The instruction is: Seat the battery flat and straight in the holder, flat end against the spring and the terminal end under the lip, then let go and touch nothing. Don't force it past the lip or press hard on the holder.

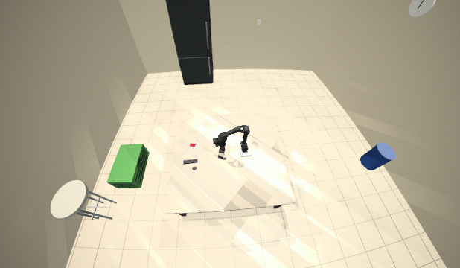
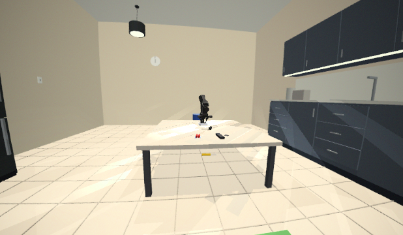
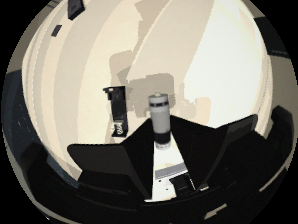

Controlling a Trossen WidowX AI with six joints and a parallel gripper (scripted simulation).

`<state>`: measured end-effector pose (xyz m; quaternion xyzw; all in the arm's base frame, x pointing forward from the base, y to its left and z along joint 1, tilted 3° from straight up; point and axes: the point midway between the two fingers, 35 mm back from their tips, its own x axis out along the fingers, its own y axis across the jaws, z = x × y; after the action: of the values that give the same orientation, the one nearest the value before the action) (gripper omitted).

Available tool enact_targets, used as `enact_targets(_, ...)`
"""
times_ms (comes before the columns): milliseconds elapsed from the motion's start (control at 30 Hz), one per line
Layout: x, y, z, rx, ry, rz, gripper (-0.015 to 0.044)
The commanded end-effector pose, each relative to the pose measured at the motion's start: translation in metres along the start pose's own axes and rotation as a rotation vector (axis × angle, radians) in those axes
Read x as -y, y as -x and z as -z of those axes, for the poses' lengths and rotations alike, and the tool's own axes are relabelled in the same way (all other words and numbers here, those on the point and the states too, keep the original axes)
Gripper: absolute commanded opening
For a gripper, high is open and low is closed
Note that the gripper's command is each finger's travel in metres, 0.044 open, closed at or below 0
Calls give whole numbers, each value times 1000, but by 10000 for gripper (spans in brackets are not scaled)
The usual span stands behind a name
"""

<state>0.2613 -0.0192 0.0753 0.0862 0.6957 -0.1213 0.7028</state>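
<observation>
Your gripper point(image 3: 158, 137) is clamped on the battery point(image 3: 158, 115): in the wrist view it sticks out from between the dark fingers, pale grey body with a darker band and a cap at the far end, pointing to 12 o'clock. It's off the table point(image 2: 175, 143), carried in the jaws, not in the holder

The holder point(image 3: 117, 111) is the narrow black tray lying on the table just at 9 o'clock of the battery in the wrist view, long axis running 12 to 6. Battery and holder are close but apart; can't tell how high the battery sits above the surface

From the top view you have the arm point(image 1: 231, 135) folded over with the gripper pointing down, a small dark object point(image 1: 222, 157) right beneath it. A flat black bar point(image 1: 190, 161) lies at 9 o'clock of the arm, a tiny dark piece point(image 1: 194, 168) just past it at 5 o'clock, and a red item point(image 1: 193, 144) at 12 o'clock of the bar

The arm's base stands on a white plate point(image 1: 248, 154)

Off the table: green crate point(image 1: 128, 166) and round stool point(image 1: 69, 199) at 9 o'clock, blue bin point(image 1: 377, 156) at 3 o'clock, black fridge point(image 1: 190, 37) at 12 o'clock
</observation>
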Motion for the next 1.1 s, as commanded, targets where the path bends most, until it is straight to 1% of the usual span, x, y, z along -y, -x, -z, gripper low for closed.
enact_targets(0,-29,4,-4,-1,-63,-3,59)
enact_targets(233,-73,8,-2,0,-154,-3,59)
enact_targets(400,-74,6,-2,9,-156,-2,59)
enact_targets(1067,-72,-32,-6,258,-152,14,59)
